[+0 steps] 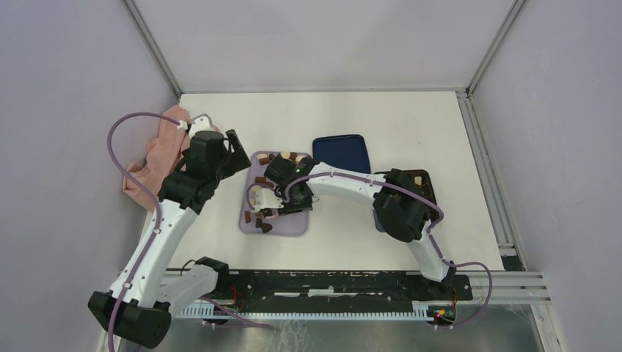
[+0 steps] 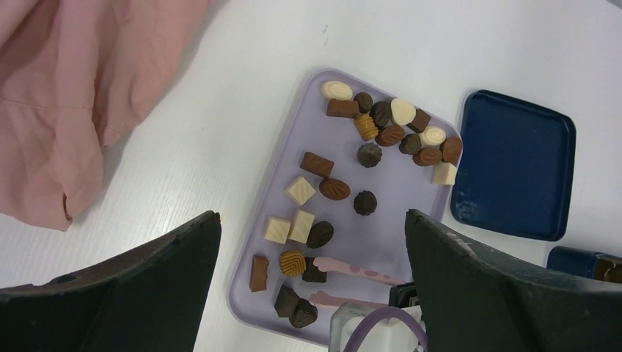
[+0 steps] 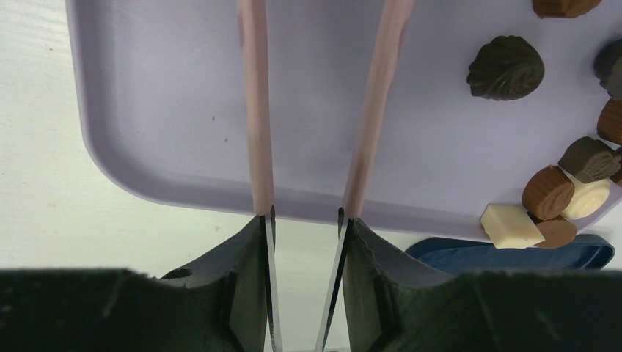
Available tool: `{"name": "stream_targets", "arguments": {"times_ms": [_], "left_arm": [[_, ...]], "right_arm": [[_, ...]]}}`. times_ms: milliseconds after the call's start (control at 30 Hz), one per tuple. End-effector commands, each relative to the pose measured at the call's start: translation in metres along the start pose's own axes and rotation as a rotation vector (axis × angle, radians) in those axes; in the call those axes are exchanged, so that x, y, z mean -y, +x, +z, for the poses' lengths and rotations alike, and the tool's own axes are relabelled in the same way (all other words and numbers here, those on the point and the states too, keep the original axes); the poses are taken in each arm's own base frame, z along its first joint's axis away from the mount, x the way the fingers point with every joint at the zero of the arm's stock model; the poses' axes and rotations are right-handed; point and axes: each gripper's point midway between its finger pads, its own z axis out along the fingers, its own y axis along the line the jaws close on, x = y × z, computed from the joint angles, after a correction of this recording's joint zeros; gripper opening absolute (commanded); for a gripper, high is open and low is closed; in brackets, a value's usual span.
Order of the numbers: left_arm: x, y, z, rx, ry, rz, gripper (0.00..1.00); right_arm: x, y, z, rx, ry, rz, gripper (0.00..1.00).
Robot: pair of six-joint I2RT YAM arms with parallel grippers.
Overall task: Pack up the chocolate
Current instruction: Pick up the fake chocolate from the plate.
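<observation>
Chocolate [image 2: 335,189]: dark, mid-brown, cream pieces scattered on lilac tray [image 2: 381,235].

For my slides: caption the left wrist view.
Open left tool above a lilac tray of mixed chocolates, pink tongs reaching in, blue lid beside it.

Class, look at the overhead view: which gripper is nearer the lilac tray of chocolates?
Right. The right gripper, clamping pink tongs, is at the lilac tray's edge, tongs reaching over it; the left gripper, open, is off its far-left corner, by the pink cloth.
</observation>
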Motion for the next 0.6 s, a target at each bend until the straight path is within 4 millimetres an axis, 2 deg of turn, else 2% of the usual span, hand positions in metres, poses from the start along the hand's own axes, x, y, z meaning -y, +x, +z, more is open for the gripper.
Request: {"name": "stream_targets", "arguments": {"times_ms": [0, 333, 567], "left_arm": [[-0.009, -0.023, -0.013, 0.108, -0.019, 0.005, 1.00], [-0.009, -0.024, -0.021, 0.130, 0.003, -0.010, 1.00], [-0.011, -0.022, -0.024, 0.136, 0.006, -0.020, 1.00]], "right_arm": [[0.000, 0.001, -0.001, -0.039, 0.019, 0.001, 0.41], [0.001, 0.008, 0.007, -0.084, 0.032, -0.002, 0.41], [0.003, 0.003, 0.007, -0.075, 0.033, -0.002, 0.39]]}}
